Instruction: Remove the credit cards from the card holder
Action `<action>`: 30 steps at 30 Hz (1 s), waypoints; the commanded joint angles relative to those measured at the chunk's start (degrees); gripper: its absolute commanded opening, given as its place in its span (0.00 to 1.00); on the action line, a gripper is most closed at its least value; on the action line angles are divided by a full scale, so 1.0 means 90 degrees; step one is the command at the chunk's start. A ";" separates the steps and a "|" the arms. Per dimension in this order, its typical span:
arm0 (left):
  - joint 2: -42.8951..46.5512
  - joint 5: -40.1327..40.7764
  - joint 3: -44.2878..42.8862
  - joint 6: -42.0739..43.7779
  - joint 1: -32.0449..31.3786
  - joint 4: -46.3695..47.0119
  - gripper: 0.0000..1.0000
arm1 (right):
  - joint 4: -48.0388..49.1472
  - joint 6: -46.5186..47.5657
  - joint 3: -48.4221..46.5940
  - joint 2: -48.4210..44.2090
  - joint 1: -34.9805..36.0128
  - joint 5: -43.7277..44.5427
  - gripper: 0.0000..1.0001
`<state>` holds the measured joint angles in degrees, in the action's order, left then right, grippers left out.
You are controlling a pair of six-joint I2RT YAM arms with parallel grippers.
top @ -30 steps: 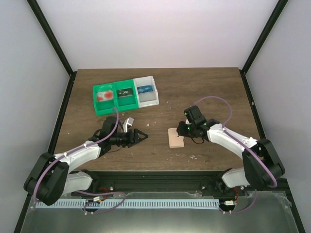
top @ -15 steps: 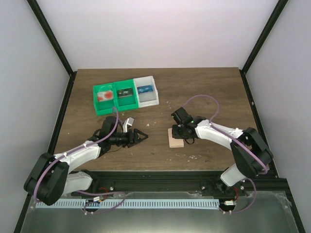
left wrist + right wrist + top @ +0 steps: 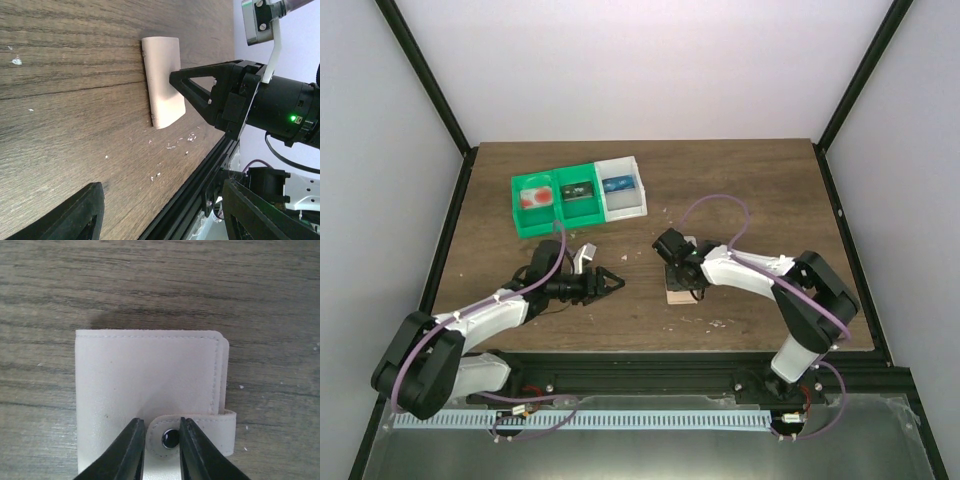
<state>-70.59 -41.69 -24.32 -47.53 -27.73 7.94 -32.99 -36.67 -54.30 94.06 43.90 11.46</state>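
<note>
A pale tan, flat, leather-like card holder [image 3: 150, 375] lay closed on the dark wood-grain tabletop [image 3: 750, 180], near the front edge and a little right of centre. The right gripper [image 3: 161, 424] pointed down onto it. Its fingers [image 3: 131, 450] were nearly together, one on each side of the metal snap stud [image 3: 170, 438] on the closing strap [image 3: 220, 432]. Whether they pinched the stud or only pressed beside it could not be told.

The left gripper [image 3: 610, 283] hung low near the front edge, left of centre. Its jaws were wide apart and empty, aimed at the holder, probably keeping out of the way.

Towards the back left corner stood two green plastic trays [image 3: 535, 226] and a white plastic tray [image 3: 625, 211] in a row. They held a red-and-white card [image 3: 533, 197], a dark card [image 3: 578, 190] and a blue card [image 3: 618, 185]. The cards seemed already out, but the right gripper was likely about to unfasten the holder.

Only the right wrist view showed the snap, strap and stitching. The left wrist view showed the holder lying flat, with a right finger meeting its edge. Only the overhead view showed the trays and cards.
</note>
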 commanded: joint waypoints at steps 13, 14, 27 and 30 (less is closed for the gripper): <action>0.0074 0.0357 -0.0276 0.0450 0.0022 -0.0507 0.64 | 0.0439 0.0487 -0.0289 -0.0158 0.0703 0.0163 0.00; 0.0074 0.0403 -0.0310 0.0485 0.0024 -0.0582 0.63 | 0.0524 0.0534 -0.0316 -0.0170 0.0745 0.0067 0.01; -0.0623 0.0241 0.0052 0.0472 0.0015 0.0282 0.45 | 0.2204 0.0185 0.0304 -0.0978 0.0913 -0.1323 0.01; -0.0899 0.0213 0.0083 0.0475 0.0005 0.0455 0.39 | 0.2523 -0.0046 0.0551 -0.1232 0.0908 -0.1611 0.00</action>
<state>-76.25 -38.22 -24.58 -43.44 -27.73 7.68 -16.36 -34.00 -51.70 85.84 51.57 2.09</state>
